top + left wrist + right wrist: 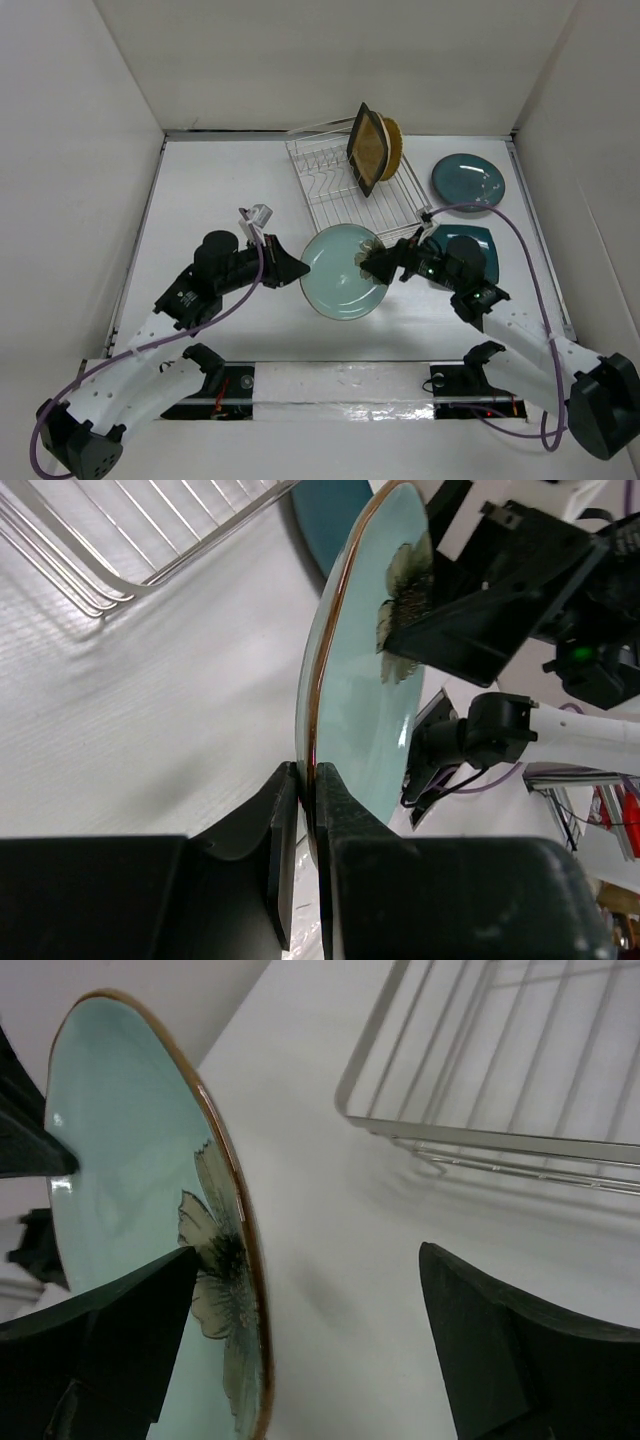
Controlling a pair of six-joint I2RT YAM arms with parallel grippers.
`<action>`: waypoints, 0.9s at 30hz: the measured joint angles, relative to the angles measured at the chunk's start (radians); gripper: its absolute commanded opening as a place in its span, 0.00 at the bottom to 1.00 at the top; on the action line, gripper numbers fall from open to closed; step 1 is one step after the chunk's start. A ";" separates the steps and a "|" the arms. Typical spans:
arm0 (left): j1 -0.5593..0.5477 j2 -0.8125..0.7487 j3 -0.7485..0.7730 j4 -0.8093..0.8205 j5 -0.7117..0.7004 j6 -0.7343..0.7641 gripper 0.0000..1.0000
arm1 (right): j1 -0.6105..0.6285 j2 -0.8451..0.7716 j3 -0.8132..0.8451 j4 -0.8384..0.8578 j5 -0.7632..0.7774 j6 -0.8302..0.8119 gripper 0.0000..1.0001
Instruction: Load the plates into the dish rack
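The round pale green plate (338,272) with a flower print is held on edge above the table, just in front of the dish rack (345,195). My left gripper (298,270) is shut on its left rim; in the left wrist view the rim (322,670) is pinched between the jaws (306,798). My right gripper (372,263) is open around the plate's right rim (225,1210), one finger (130,1330) against the plate's face, the other finger (510,1340) well clear. The silver rack holds the square mustard plate (368,148) and a tan round plate (393,143) upright.
A round dark teal plate (468,180) lies right of the rack. A square dark teal plate (478,243) lies partly under my right arm. The rack's near edge (480,1140) is close beyond the right gripper. White walls enclose the table.
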State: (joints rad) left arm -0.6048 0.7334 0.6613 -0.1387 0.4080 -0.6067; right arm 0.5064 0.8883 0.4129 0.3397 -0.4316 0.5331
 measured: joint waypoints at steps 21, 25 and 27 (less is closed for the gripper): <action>0.005 -0.275 0.074 0.029 -0.496 0.247 0.84 | 0.075 0.426 0.473 0.076 -0.077 0.066 0.00; 0.007 -0.386 0.064 0.035 -0.636 0.287 0.83 | 0.071 0.523 0.717 -0.038 0.139 -0.063 0.00; 0.009 -0.402 0.038 0.038 -0.651 0.298 0.82 | 0.071 0.578 0.841 -0.101 0.284 -0.143 0.00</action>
State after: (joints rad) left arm -0.5957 0.3317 0.6994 -0.1005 -0.2432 -0.3092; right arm 0.5774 1.4658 1.2541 0.2386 -0.1478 0.3904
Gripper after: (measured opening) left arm 0.825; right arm 0.237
